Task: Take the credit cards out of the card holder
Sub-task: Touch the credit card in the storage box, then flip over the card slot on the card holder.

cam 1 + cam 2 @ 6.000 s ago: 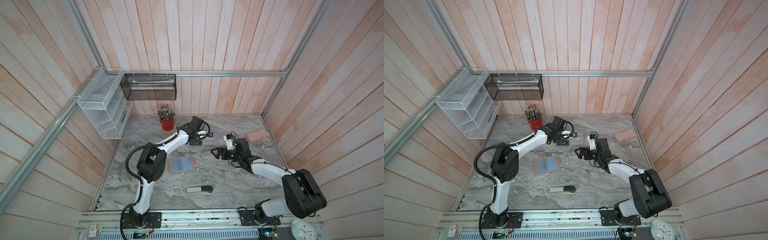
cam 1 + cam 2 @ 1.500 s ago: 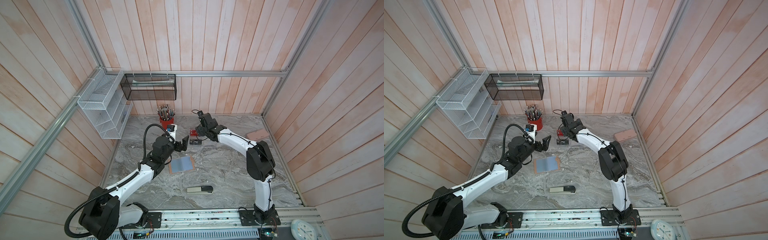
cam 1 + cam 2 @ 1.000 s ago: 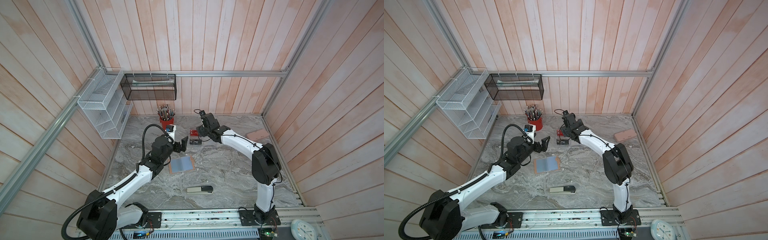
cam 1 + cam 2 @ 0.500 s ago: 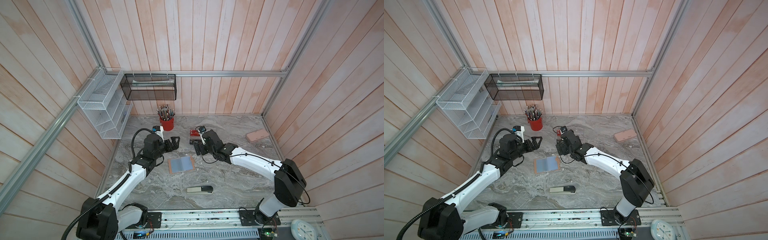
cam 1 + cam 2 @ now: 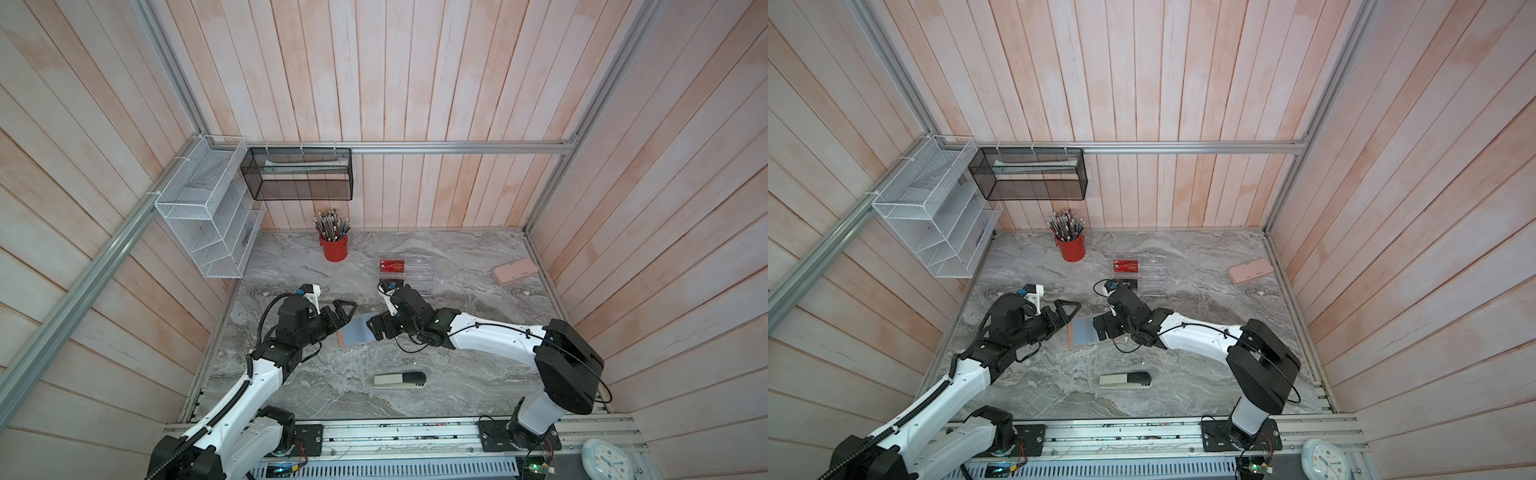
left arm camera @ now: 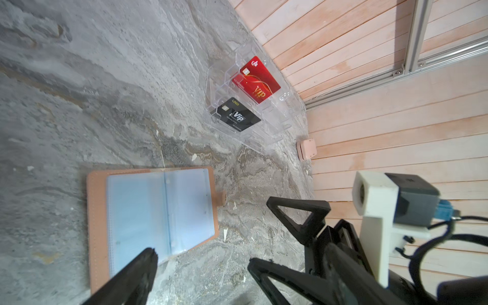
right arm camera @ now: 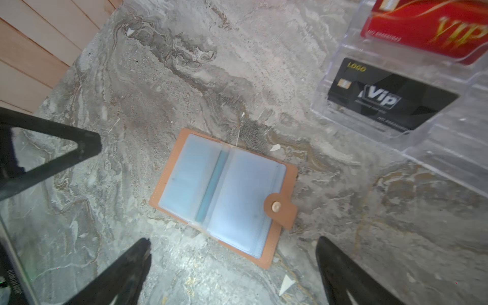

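Holder [image 7: 224,195]: open and flat on the worktop, clear sleeves up, snap tab free, between the two claws.
Cards: red card [image 5: 392,265] and black card [image 6: 236,116] sit in the clear rack [image 5: 417,276], well apart from the holder. A teal strip [image 7: 211,182] at the fold is probably the third card's edge, but too little shows to be sure.
Left claw [image 5: 347,316]: jaws spread wide, empty, just beside one edge of the holder.
Right claw [image 5: 376,330]: jaws spread wide, empty, over the opposite edge, near the tab.
Risk, grip: the teal edge looks thin and sunk in the fold, so a pinch may catch sleeve film as well as card.
Risk, slip: nothing pins the holder, so a pull could drag or fold it.
Risk, clash: both claws crowd one small thing, so fingers may meet.
Worktop [image 5: 457,374]: grey marble-look slab, smooth, flecked with pale specks. The pencil cup [image 5: 333,251], pink case [image 5: 514,271] and stapler [image 5: 400,380] stand away from the work.
Room: pale plank walls, aluminium rails, a white wire shelf [image 5: 203,232] and a black mesh basket [image 5: 299,174].
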